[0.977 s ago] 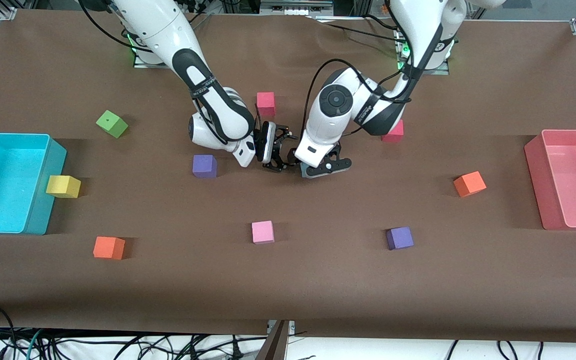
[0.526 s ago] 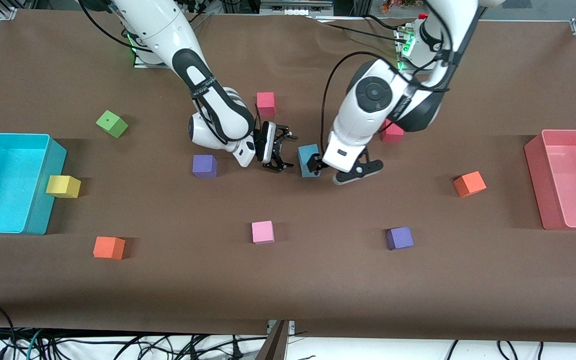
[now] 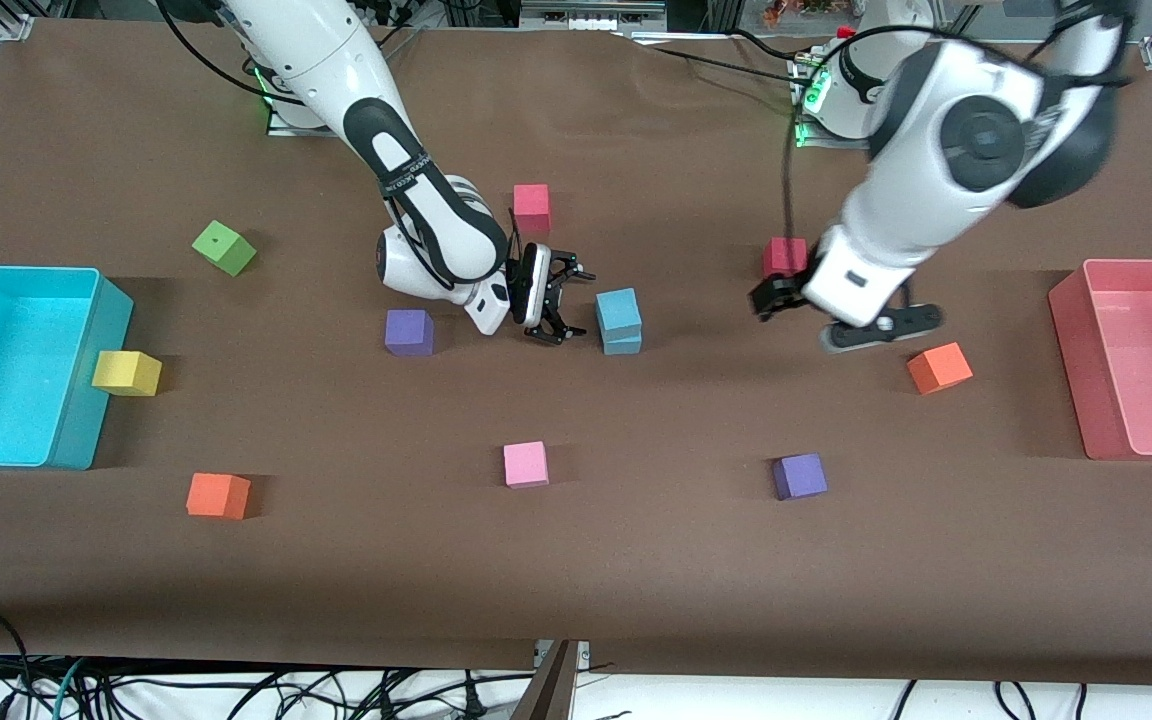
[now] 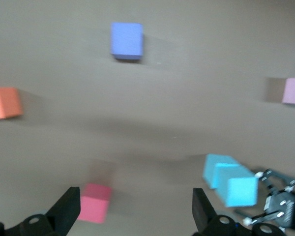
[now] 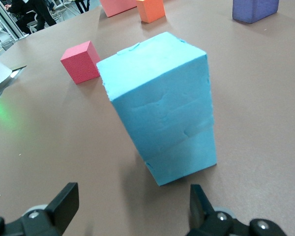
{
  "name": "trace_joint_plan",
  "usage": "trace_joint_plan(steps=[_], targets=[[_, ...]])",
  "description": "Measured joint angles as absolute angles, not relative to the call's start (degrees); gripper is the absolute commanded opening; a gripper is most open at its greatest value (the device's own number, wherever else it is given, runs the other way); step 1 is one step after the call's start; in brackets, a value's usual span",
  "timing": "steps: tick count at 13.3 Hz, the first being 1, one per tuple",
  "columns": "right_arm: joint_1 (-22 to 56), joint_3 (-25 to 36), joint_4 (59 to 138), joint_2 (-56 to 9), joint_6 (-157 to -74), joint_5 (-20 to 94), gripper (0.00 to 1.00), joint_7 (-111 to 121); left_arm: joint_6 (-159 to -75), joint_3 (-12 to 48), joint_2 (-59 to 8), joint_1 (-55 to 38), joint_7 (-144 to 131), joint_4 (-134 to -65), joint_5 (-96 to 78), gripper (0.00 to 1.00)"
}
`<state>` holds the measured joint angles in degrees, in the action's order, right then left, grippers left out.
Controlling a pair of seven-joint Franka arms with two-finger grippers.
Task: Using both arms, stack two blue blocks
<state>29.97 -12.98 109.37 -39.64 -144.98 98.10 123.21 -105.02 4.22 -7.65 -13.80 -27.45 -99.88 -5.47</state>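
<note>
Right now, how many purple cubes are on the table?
2. One purple cube sits beside the right pincer; the other lies nearer the camera, toward the left arm's end.

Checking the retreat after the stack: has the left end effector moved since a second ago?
Yes. The left end effector, open, has pulled off the two blue blocks toward the pink bin, now over the table beside an orange cube.

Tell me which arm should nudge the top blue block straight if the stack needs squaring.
Right. The right gripper sits open beside the stacked blue blocks; the left gripper is over the table near the red block.
</note>
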Motion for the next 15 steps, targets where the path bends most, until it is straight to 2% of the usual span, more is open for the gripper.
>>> trace_joint_plan(steps=[2,7,12,15], targets=[[30.0,-13.0,109.4,-39.6,-145.0,98.1,1.0,123.2,-101.3,2.3,-5.0,-10.7,-18.2,-99.9,-5.4,1.0],[29.5,-12.3,110.2,-38.3,-145.0,98.1,1.0,123.2,-98.5,-5.7,-2.3,-8.7,-1.3,-100.1,-4.1,1.0],[28.7,-9.7,117.3,-29.2,-145.0,98.1,1.0,123.2,-98.2,-5.2,-1.7,-8.4,0.4,-100.1,0.0,1.0],[28.6,-6.3,122.3,-21.3,-145.0,97.9,1.0,120.1,-98.2,-5.0,-1.6,-8.4,0.4,-100.1,0.0,1.0]])
